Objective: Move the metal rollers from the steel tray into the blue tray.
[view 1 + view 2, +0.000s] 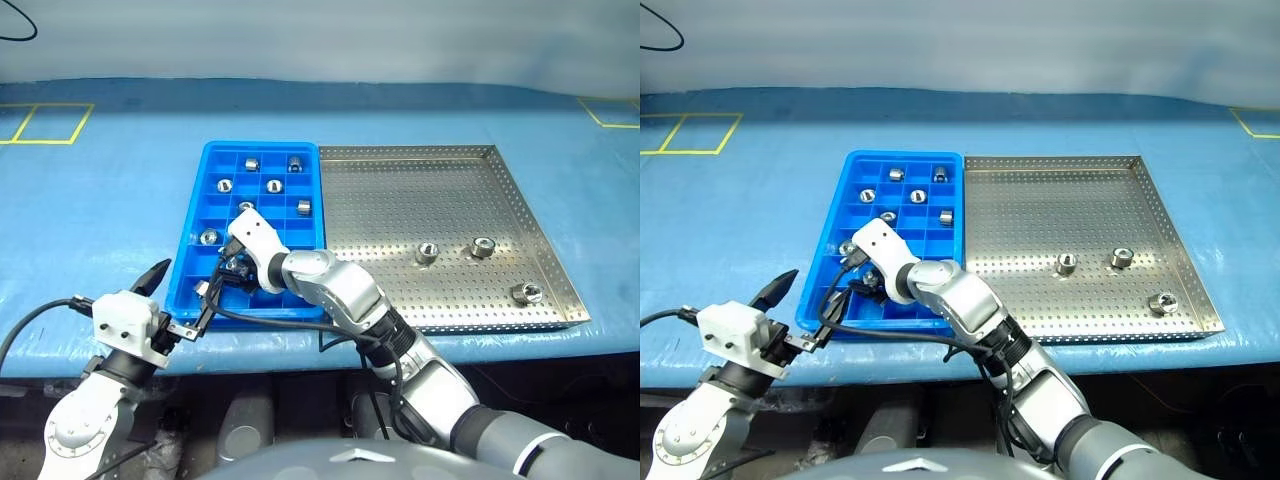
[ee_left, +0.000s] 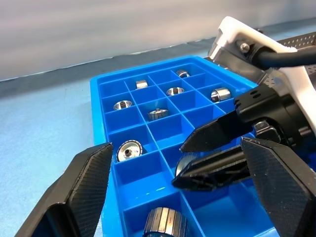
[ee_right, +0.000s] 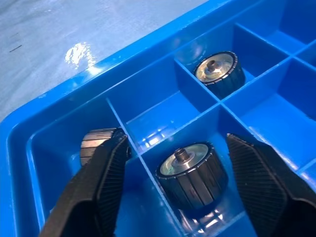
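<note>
While three metal rollers [image 1: 481,247] lie on steel tray [image 1: 400,190] | right gripper [image 3: 173,173] spread over blue tray [image 1: 205,180], roller between fingers untouched | left gripper [image 1: 180,300] open at tray's 7 o'clock

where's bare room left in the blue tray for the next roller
In the blue tray, the far-left corner cell and the cells along the steel tray side near the right gripper look bare. The middle has only scattered rollers. The near-left corner holds two more.
</note>
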